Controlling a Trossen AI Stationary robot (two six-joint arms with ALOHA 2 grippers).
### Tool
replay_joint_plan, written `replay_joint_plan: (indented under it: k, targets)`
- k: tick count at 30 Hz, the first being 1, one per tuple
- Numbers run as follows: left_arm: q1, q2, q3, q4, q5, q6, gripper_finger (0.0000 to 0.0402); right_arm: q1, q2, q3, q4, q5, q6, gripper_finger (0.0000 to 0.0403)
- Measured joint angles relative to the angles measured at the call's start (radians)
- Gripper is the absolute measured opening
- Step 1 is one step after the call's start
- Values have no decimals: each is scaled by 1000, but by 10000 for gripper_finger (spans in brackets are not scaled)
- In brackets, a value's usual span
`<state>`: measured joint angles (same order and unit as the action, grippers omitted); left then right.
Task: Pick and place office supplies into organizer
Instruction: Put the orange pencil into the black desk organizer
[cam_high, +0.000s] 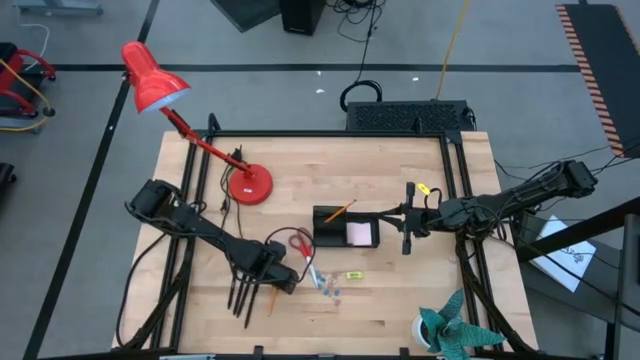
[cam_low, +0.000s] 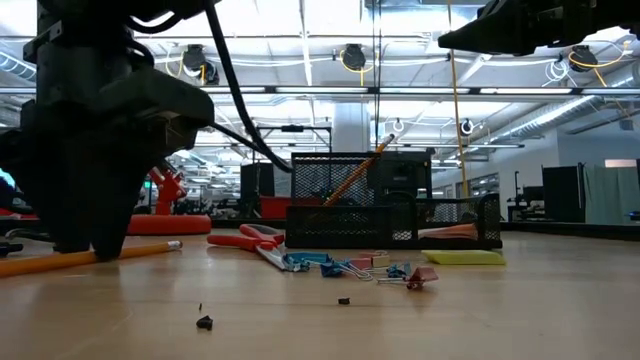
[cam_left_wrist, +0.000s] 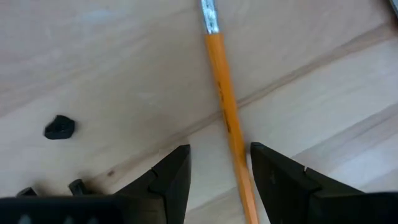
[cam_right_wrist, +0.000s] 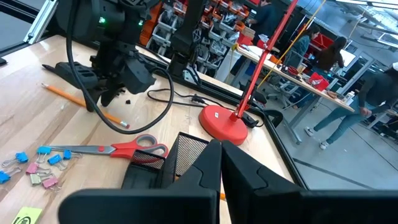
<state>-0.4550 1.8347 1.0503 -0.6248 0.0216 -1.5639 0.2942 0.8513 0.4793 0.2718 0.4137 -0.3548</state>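
The left claw (cam_left_wrist: 219, 171) is down at the wooden surface (cam_high: 400, 300), lower left of centre in the high view, its fingers spread to either side of an orange pencil (cam_left_wrist: 227, 112) that lies flat between them; whether the pads touch it cannot be told. Just right of it lie the red-handled scissors (cam_high: 298, 244), then a scatter of small clips (cam_high: 328, 287) and a tiny yellow piece (cam_high: 352, 274). The black organizer (cam_high: 332, 238) sits at centre, holding a pink note pad (cam_high: 359, 234) and a leaning pencil (cam_high: 338, 211). The right claw (cam_high: 406, 230), pressed together, hangs beside the organizer's right end.
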Motion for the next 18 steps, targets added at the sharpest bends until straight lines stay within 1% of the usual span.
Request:
replay_joint_plan:
  k: [18]
  targets:
    - [0,8,-2,14,26,0,174,0,0,0,0,0,0,4]
